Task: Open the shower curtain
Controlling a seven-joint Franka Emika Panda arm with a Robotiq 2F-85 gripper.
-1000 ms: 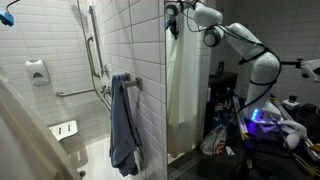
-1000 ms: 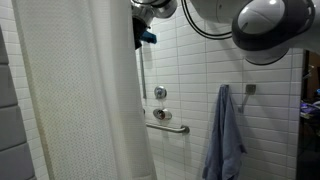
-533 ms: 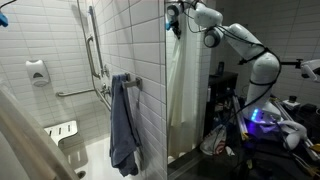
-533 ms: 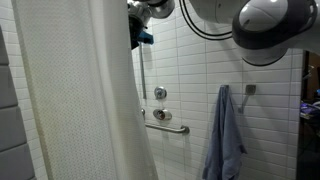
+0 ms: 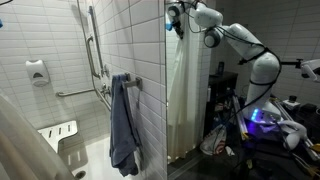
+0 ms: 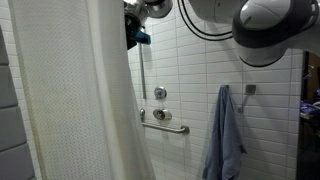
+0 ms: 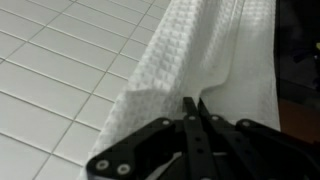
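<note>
Shower curtain point(image 7: 215, 60) | edge pinched in pincer point(image 7: 196, 102) | tiled wall point(image 7: 50, 70) behind

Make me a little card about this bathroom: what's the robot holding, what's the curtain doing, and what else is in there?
place: a shower room with white tiles
gripper: shut, pinching a fold of the curtain high up
shower curtain: white, hanging in soft folds, covering part of the shower opening
towel: blue-grey, hanging up, apart from the curtain
seat: white slats, inside the shower
grab bar: metal, on the shower wall
</note>
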